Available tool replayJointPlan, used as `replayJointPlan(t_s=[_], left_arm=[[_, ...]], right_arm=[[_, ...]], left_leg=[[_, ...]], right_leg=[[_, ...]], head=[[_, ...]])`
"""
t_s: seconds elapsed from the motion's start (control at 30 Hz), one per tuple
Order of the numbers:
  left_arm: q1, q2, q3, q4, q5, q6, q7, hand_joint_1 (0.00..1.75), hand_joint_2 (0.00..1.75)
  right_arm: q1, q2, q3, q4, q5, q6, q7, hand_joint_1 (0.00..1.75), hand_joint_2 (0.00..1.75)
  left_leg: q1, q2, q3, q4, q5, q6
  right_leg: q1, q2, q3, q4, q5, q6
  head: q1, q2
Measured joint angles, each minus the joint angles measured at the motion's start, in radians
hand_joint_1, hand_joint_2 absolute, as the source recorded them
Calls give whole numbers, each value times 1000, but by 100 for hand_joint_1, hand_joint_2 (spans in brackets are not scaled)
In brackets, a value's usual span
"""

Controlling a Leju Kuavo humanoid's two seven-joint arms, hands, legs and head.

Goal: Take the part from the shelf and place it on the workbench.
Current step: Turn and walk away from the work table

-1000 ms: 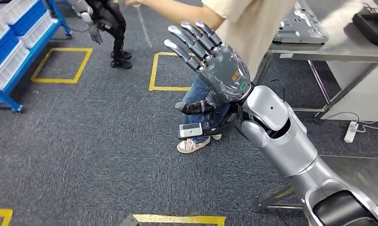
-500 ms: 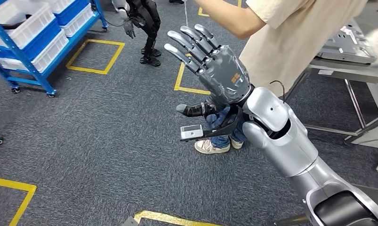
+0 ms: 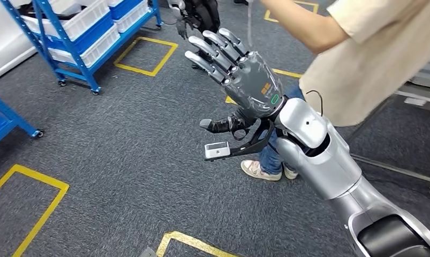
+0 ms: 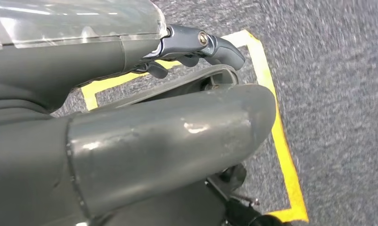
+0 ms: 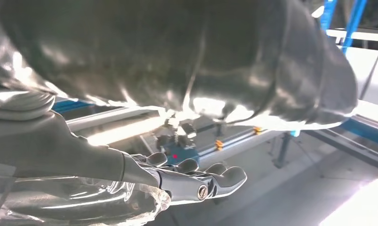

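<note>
My right hand (image 3: 239,75) is raised in front of me in the head view, fingers spread and straight, with nothing in it. Its fingers (image 5: 196,181) lie stretched out in the right wrist view, also bare. The blue shelf (image 3: 68,51) with white bins (image 3: 87,19) stands at the far left on wheels, well away from the hand. In the left wrist view my left hand (image 4: 177,117) hangs over grey carpet and holds nothing, with its thumb (image 4: 177,136) in front. A dark item is visible in the top white bin from here.
A person in a beige shirt (image 3: 373,69), jeans and sneakers (image 3: 261,170) stands close behind my right arm. Another dark robot (image 3: 199,13) stands at the back. Yellow tape squares (image 3: 145,53) mark the grey carpet. A second blue frame (image 3: 9,120) sits at the left edge.
The whole view has swung: the blue shelf slid from the upper left corner toward the middle and the workbench slid to the right edge, still partly in view. My right hand keeps the same raised, spread pose.
</note>
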Motion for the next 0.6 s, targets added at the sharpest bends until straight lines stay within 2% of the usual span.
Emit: replayJointPlan(t_s=[0.03,0.1,0.13,0.17,0.23,0.27,0.3,0.33,0.37,0.4,0.47,0.5,0.53,0.57,0.6], left_arm=[[-1,0,0,0,0,0,0,0,0],[1,1,0,0,0,1,0,0,0],[2,1,0,0,0,1,-1,0,0],[3,1,0,0,0,2,-1,0,0],[2,1,0,0,0,2,-2,0,0],[0,1,0,0,0,2,-2,0,0],[0,1,0,0,0,2,-2,0,0],[0,1,0,0,0,2,-2,0,0],[1,1,0,0,0,2,-2,0,0],[2,1,0,0,0,2,-2,0,0],[2,0,0,0,0,2,-2,0,0],[2,-1,0,0,0,3,-2,0,0],[1,-1,0,0,0,3,-2,0,0],[1,-1,0,0,0,4,-2,0,0],[2,-1,0,0,0,4,-2,0,0]], right_arm=[[0,0,0,0,1,-1,0,0,0],[0,0,2,0,2,-2,-1,0,0],[0,0,3,-1,3,-2,-1,0,0],[0,0,4,-1,3,-2,-2,0,0],[2,-2,4,0,3,-3,-2,0,0],[5,-3,4,0,3,-3,-2,0,0],[8,-3,4,0,3,-3,-2,0,0],[12,-4,5,1,3,-3,-2,0,0],[14,-4,5,1,3,-3,-2,0,0],[14,-4,6,1,3,-3,-2,0,0],[12,-4,6,1,4,-3,-2,0,0],[12,-4,6,1,4,-3,-2,0,0],[12,-4,6,1,5,-3,-3,0,0],[11,-4,7,1,6,-3,-3,0,0],[11,-4,8,1,6,-3,-5,0,0]], left_leg=[[-4,0,2,-7,-4,8],[-4,-20,1,-12,1,24],[-3,-30,3,-17,4,31],[0,-38,6,-22,7,37],[1,-54,7,-26,10,46],[0,-64,6,-26,11,48],[0,-75,6,-26,11,50],[-1,-87,5,-25,11,50],[-1,-100,6,-24,11,50],[-1,-113,6,-23,12,50],[-1,-137,4,-20,12,45],[-1,-147,0,-19,14,40],[1,-156,-4,-18,16,33],[2,-166,-8,-19,19,25],[4,-175,-10,-22,22,18]], right_leg=[[3,-7,1,0,-1,5],[3,-20,5,-2,-4,16],[0,-12,5,3,-11,20],[-3,7,-2,24,-28,24],[-6,58,-49,126,-86,27],[-7,74,-83,193,-115,28],[-6,82,-112,247,-131,28],[-6,85,-127,272,-128,28],[-7,88,-123,258,-107,27],[-7,93,-102,207,-70,24],[-8,130,-43,75,-8,15],[-8,147,-24,29,6,12],[-7,159,-16,9,8,10],[-5,157,-14,4,6,8],[-6,145,-12,1,9,5]], head=[[1,0],[2,0],[2,0],[2,0],[2,0],[2,0],[2,0],[2,0],[2,0],[2,0],[2,0],[2,0],[2,0],[2,0],[2,0]])
